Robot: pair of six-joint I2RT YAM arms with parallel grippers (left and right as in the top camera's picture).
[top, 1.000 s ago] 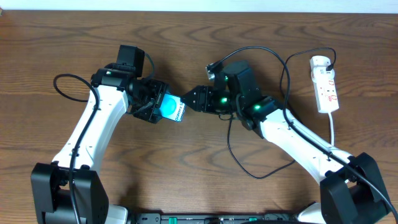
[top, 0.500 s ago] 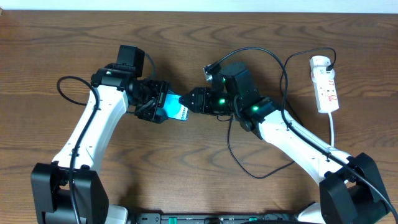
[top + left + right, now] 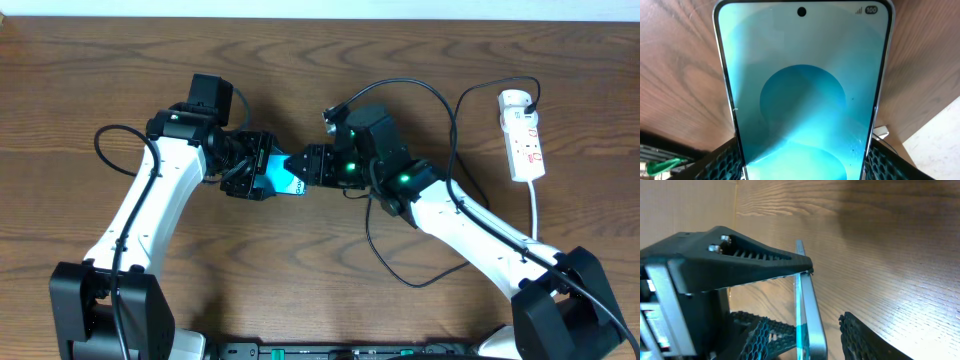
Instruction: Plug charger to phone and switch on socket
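Observation:
The phone (image 3: 291,183), teal screen up, is clamped across its sides by my left gripper (image 3: 264,171) and held above the table. It fills the left wrist view (image 3: 802,95), between the left gripper's fingers (image 3: 802,167). My right gripper (image 3: 301,165) is open and straddles the phone's free end. In the right wrist view the phone (image 3: 810,315) stands edge-on between the right gripper's fingers (image 3: 805,324) with gaps on both sides. The charger cable (image 3: 369,232) loops on the table under the right arm and runs up to the socket strip (image 3: 526,140). Its connector tip is hidden.
The white strip lies at the far right with its thick white cord (image 3: 535,210) trailing toward the front. The left arm's own black cable (image 3: 103,140) loops at the left. The left gripper's black finger (image 3: 730,260) is close ahead in the right wrist view.
The right gripper has barely moved and the left gripper with the phone has moved a little right. The right fingers now sit around the phone's end instead of short of it.

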